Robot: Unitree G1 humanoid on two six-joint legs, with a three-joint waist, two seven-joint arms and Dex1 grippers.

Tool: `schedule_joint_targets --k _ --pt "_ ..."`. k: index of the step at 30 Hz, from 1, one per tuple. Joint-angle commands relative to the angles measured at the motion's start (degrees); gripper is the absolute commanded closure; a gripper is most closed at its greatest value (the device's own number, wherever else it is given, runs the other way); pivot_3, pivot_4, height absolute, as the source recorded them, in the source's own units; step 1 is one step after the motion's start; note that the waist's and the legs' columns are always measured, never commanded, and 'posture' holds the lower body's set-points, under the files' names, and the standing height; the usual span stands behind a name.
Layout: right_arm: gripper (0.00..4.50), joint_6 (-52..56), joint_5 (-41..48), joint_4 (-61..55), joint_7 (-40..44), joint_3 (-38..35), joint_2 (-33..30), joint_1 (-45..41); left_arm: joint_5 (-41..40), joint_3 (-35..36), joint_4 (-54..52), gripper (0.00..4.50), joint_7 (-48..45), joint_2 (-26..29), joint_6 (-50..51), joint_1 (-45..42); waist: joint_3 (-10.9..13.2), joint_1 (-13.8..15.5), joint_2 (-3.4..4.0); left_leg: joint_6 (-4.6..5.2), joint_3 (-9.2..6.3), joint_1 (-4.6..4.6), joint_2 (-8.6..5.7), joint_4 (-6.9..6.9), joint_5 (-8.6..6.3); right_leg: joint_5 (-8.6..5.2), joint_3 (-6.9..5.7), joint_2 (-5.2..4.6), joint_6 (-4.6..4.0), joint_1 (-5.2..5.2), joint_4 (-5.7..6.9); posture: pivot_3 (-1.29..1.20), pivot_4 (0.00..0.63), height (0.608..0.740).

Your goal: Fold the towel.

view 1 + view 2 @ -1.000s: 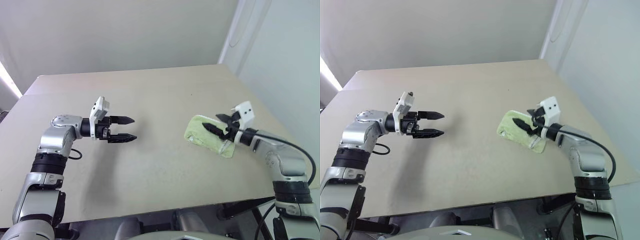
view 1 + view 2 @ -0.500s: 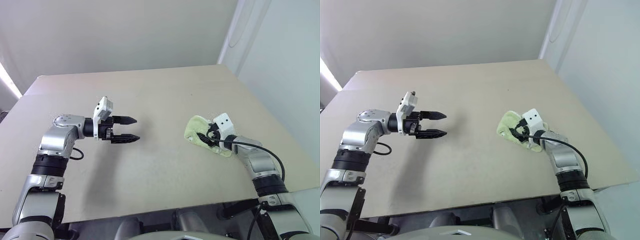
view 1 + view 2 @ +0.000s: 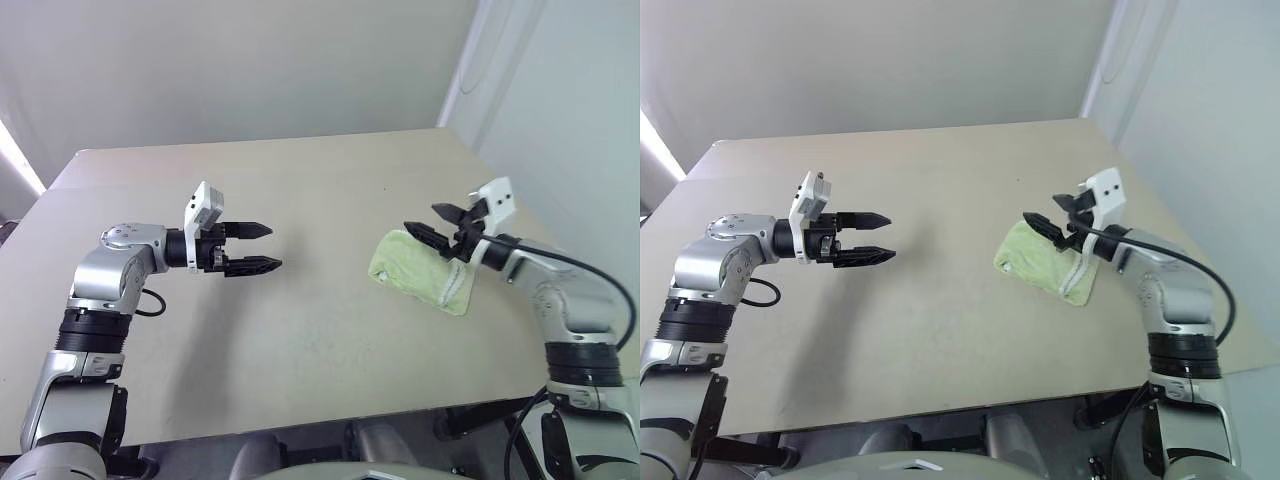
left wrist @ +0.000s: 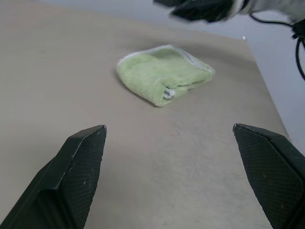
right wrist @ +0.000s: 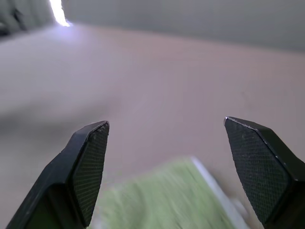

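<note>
**Folded towel lies under the right gripper, both grippers empty**

Nearest the robot, the two arms reach out over the table [image 3: 300,340], a matte beige board with a plain, slightly grainy surface. The left gripper [image 3: 268,247] hangs over the table's left half, pointing across toward the right, its two tapered black fingers [image 4: 81,167] spread wide with nothing between them. The right gripper [image 3: 433,224] hovers just above the towel [image 3: 420,270], its textured black fingers [image 5: 88,167] also parted and empty, pointing forward and to the left.

The towel sits on the right half of the table, well apart from the left gripper and directly below and just ahead of the right one, so the right arm is much the nearer. It is a compact, plump bundle of light lime-green terry cloth, already doubled over, its long axis running diagonally from the far left toward the near right edge. White stitched trim edges it, and a small white loop shows at the folded end in the left wrist view. Any further fold would likely start with the right gripper dropping onto the near edge.

Beyond it the bare tabletop runs to a pale wall.
</note>
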Motion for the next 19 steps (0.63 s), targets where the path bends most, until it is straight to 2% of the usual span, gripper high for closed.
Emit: schedule_joint_targets --k 1,9,19 --pt "0.46 2.03 2.53 -6.56 2.23 0.34 -2.52 1.96 -1.05 2.11 -1.68 0.0 0.44 1.23 -0.38 -0.93 0.0 0.01 -0.01 0.0 0.01 0.0 0.0 0.0 0.0 0.0 0.0 0.0 0.0 0.0 0.0 0.0 0.0 0.712" --pt "0.46 4.68 6.0 -9.55 0.34 1.21 -0.68 2.26 1.42 3.1 6.13 0.0 1.64 1.23 -6.25 -2.63 0.01 -0.03 0.01 0.0 0.04 0.03 0.0 0.0 0.0 0.0 0.01 0.0 -0.01 0.01 0.0 0.0 0.0 0.712" --pt "0.46 6.29 7.61 -9.23 2.01 0.53 -4.37 3.08 1.67 3.3 6.61 0.0 2.79 1.2 -8.23 -0.44 0.01 0.13 0.0 0.0 0.04 -0.03 -0.01 0.0 0.0 -0.01 0.0 -0.03 0.0 0.0 -0.07 0.0 0.0 0.712"
